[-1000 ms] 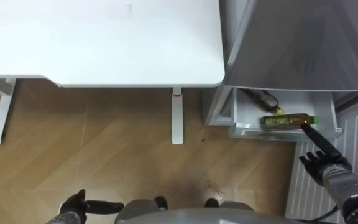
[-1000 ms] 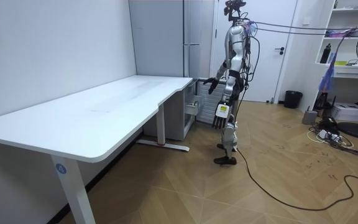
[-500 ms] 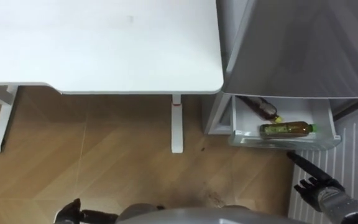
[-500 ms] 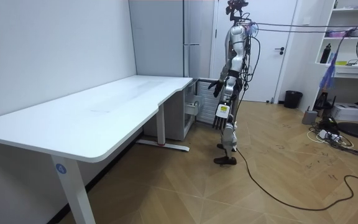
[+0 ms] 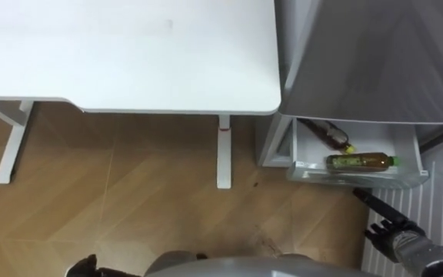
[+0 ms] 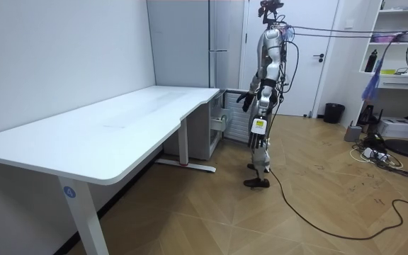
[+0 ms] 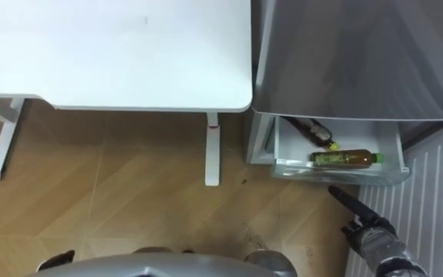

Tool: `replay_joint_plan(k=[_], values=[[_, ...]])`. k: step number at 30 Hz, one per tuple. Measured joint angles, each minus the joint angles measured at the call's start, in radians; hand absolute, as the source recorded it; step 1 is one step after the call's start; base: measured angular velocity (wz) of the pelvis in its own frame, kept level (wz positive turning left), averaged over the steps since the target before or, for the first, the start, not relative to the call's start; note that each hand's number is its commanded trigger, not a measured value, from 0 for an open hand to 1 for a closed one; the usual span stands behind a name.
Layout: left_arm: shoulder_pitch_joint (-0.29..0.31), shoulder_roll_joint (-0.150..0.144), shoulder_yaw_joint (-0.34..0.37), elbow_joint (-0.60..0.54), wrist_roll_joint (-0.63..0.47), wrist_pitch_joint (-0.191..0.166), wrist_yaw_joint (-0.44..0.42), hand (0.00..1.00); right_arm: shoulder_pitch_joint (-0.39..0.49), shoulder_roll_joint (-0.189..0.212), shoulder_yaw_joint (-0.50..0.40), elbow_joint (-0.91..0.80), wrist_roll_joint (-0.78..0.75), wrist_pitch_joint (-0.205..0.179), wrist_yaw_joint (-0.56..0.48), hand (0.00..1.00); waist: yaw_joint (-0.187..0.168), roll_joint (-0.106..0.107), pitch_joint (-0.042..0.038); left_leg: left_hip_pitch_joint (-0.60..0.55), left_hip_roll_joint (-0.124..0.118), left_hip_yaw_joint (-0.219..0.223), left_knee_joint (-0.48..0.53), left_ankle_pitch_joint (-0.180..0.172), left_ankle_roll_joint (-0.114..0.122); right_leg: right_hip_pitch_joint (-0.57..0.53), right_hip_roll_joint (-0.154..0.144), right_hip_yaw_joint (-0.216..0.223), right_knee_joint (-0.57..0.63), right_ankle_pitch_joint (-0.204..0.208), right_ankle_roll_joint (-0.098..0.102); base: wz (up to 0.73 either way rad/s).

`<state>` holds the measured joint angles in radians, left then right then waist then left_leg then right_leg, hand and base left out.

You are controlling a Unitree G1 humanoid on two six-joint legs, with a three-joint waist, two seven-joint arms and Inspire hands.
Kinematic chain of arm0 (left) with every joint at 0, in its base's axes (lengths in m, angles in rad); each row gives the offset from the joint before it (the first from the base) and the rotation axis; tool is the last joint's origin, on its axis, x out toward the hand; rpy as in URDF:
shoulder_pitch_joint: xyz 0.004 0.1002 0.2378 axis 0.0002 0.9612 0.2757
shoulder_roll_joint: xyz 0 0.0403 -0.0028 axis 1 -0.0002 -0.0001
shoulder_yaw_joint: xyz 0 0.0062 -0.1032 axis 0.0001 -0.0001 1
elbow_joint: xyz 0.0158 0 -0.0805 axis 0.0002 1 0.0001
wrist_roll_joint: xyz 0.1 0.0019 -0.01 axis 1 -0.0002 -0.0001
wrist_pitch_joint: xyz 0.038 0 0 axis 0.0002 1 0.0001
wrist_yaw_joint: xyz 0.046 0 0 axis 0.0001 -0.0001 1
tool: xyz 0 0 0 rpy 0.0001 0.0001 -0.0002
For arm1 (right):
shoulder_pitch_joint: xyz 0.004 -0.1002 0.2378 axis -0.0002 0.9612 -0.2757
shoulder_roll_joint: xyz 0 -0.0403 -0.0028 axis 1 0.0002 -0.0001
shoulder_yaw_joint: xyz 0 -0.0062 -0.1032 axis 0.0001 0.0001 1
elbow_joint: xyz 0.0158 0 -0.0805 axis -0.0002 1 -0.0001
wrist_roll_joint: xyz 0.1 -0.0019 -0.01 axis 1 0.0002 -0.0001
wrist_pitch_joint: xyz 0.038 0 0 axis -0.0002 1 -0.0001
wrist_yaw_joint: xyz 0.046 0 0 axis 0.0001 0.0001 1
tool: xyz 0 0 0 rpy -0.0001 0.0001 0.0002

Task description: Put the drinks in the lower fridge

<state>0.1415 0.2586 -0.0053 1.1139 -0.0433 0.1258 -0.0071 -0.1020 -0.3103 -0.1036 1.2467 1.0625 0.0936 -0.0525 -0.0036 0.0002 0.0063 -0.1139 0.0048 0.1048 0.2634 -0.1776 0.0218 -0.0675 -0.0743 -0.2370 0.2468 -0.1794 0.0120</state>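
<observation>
The grey fridge's (image 5: 375,61) lower drawer (image 5: 358,176) stands pulled out, white inside. Two bottles lie in it: a green-labelled tea bottle (image 5: 360,161) along the front and a brown bottle (image 5: 325,132) slanting behind it. My right hand (image 5: 391,228) hovers just in front of the drawer, open, its straight fingers pointing at the front rim and holding nothing. My left hand (image 5: 83,268) hangs low at my side, at the bottom left edge of the left eye view, fingers relaxed in the room view. In that view I stand upright facing the fridge (image 6: 218,42).
A large white desk (image 5: 121,54) fills the area left of the fridge, with a leg (image 5: 222,150) close to the drawer. A ribbed white panel (image 5: 441,192) lies to the drawer's right. Wooden floor (image 5: 144,208) stretches before me.
My right hand has let go of the green-labelled bottle and drawn back from the drawer toward me; the bottle stays lying in the drawer. My left hand has sunk lower.
</observation>
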Motion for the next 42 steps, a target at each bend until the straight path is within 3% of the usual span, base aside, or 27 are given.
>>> replay_joint_plan(k=[5, 10, 13, 16, 19, 24, 29, 32, 38, 42], values=[[-0.095, 0.004, -0.029, 0.027, -0.007, -0.003, -0.006, 0.00, -0.122, -0.006, -0.018, 0.086, 0.111, -0.005, -0.032, 0.00, 0.009, 0.032, 0.0139, -0.140, 0.004, 0.001, 0.116, -0.023, 0.008, -0.145, -0.018, 0.003, 0.126, -0.031, -0.006, 0.01], [-0.149, 0.009, -0.060, 0.049, -0.035, -0.019, -0.004, 0.00, -0.175, -0.002, -0.017, 0.092, 0.195, -0.007, -0.036, 0.00, 0.037, 0.033, 0.0151, -0.269, -0.002, -0.002, 0.257, -0.064, 0.012, -0.293, -0.049, 0.022, 0.304, -0.097, -0.012, -0.01], [-0.162, 0.010, -0.062, 0.055, -0.043, -0.022, -0.004, 0.00, -0.206, -0.006, -0.017, 0.110, 0.231, -0.011, -0.037, 0.00, 0.046, 0.034, 0.0167, -0.345, 0.006, -0.012, 0.354, -0.103, 0.009, -0.370, -0.048, 0.033, 0.395, -0.131, -0.017, 0.03], [-0.179, 0.027, -0.099, 0.061, -0.042, -0.022, -0.004, 0.00, -0.227, -0.012, -0.017, 0.114, 0.313, -0.017, -0.036, 0.00, 0.056, 0.027, 0.0202, -0.439, 0.003, -0.024, 0.433, -0.120, 0.011, -0.460, -0.060, 0.039, 0.485, -0.152, -0.023, 0.04], [-0.199, 0.031, -0.100, 0.067, -0.044, -0.023, 0.001, 0.00, -0.251, -0.030, -0.019, 0.113, 0.347, -0.022, -0.041, 0.00, 0.067, 0.026, 0.0227, -0.531, 0.003, -0.023, 0.496, -0.123, 0.015, -0.552, -0.067, 0.045, 0.550, -0.158, -0.027, 0.01], [-0.229, 0.050, -0.161, 0.066, -0.087, -0.026, 0.005, 0.00, -0.331, -0.059, -0.017, 0.105, 0.394, -0.061, -0.069, 0.00, 0.067, 0.018, 0.0273, -0.668, 0.001, -0.022, 0.567, -0.123, 0.017, -0.691, -0.081, 0.050, 0.631, -0.167, -0.027, 0.02], [-0.255, 0.063, -0.198, 0.064, -0.086, -0.066, 0.007, 0.00, -0.389, -0.090, -0.013, 0.037, 0.455, -0.098, -0.088, 0.00, 0.073, 0.009, 0.0324, -0.780, 0.005, -0.020, 0.629, -0.127, 0.015, -0.806, -0.083, 0.061, 0.695, -0.172, -0.035, 0.00], [-0.275, 0.067, -0.199, 0.061, -0.085, -0.076, 0.033, 0.00, -0.456, -0.136, -0.010, -0.025, 0.475, -0.122, -0.101, 0.00, 0.068, 0.006, 0.0334, -0.882, 0.003, -0.019, 0.659, -0.119, 0.017, -0.907, -0.094, 0.062, 0.732, -0.170, -0.040, 0.05], [-0.264, 0.072, -0.218, 0.064, -0.087, -0.084, 0.048, 0.00, -0.504, -0.150, -0.006, -0.079, 0.520, -0.146, -0.145, 0.00, 0.067, -0.002, 0.0320, -0.950, 0.004, -0.016, 0.658, -0.111, 0.021, -0.977, -0.093, 0.065, 0.731, -0.157, -0.047, 0.00], [-0.260, 0.071, -0.214, 0.063, -0.102, -0.097, 0.048, 0.00, -0.510, -0.162, -0.007, -0.090, 0.539, -0.177, -0.166, 0.00, 0.087, -0.001, 0.0319, -0.979, 0.003, -0.001, 0.657, -0.111, 0.033, -1.013, -0.100, 0.068, 0.729, -0.150, -0.048, -0.06]])
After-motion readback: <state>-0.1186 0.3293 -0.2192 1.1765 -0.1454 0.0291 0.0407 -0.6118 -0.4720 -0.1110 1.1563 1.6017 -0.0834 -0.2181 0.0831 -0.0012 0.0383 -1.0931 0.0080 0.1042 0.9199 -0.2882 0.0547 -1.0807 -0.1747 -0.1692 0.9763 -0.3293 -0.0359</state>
